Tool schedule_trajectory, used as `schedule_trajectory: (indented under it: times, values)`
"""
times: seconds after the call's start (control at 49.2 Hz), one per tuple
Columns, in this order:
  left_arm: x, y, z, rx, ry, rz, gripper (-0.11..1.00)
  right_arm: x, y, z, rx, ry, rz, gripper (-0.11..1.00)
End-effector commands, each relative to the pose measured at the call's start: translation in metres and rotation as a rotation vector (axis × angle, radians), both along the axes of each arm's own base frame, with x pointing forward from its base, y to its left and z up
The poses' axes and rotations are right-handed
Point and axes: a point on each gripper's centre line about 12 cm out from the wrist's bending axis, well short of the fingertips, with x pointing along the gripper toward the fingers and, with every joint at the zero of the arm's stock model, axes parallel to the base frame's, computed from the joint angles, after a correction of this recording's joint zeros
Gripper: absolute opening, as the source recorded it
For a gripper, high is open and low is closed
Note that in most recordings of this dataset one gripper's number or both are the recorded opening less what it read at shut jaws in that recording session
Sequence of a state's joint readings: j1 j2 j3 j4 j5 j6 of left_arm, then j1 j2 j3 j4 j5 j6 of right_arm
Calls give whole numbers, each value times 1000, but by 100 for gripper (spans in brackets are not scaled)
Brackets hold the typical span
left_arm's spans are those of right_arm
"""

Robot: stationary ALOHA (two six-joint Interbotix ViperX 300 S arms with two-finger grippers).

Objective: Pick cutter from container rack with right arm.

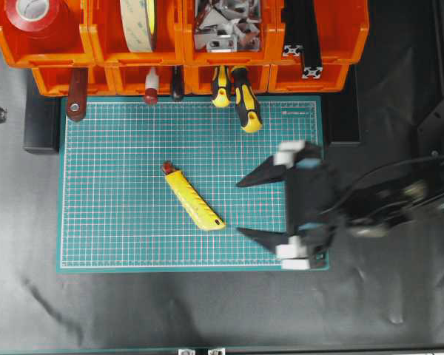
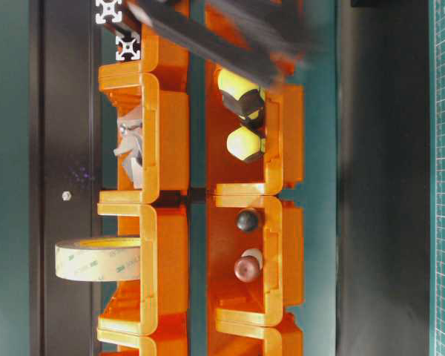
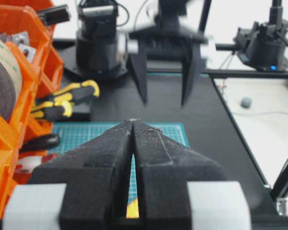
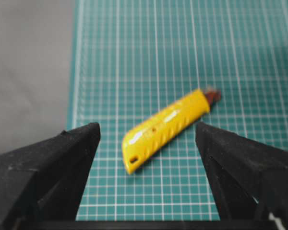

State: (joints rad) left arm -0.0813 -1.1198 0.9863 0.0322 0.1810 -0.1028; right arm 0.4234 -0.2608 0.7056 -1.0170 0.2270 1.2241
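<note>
Scanning from the left: the left pincer (image 3: 133, 143) has its jaws pressed together, holding nothing, parked at the left edge of the bench (image 1: 207, 310). The rack (image 1: 103, 52) runs along the far side, its orange bins holding tape rolls, metal parts and the screwdrivers (image 1: 240, 100). The cutter (image 1: 192, 196) is not in the rack; it lies flat on the green mat (image 1: 118, 237), diagonal, red tip toward the far left, well apart from the bins. To its right, the right pincer (image 1: 251, 207) hangs with jaws wide and empty, tips pointing at the cutter, near it but not touching.

Judgement: the cutter appears already out of the rack and set down.

Risks: the pincer sits close to the cutter's near end, so a careless sweep left could nudge it across the mat. Any re-grasp on the slim, smooth body lying flat may slip or pinch only the end, tilting it.
</note>
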Motion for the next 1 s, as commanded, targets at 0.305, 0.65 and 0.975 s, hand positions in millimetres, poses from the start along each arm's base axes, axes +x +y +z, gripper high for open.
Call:
schedule_trajectory:
  times: [0.305, 0.65, 0.975]
  values:
    - [0, 0, 3, 12, 16, -2, 0, -74, -34, 65, 100, -234, -7, 74]
    - [0, 0, 3, 15, 14, -2, 0, -134, -73, 72, 125, -341, -103, 74]
    - [0, 0, 3, 15, 16, -2, 0, -155, -83, 64, 141, -376, -115, 70]
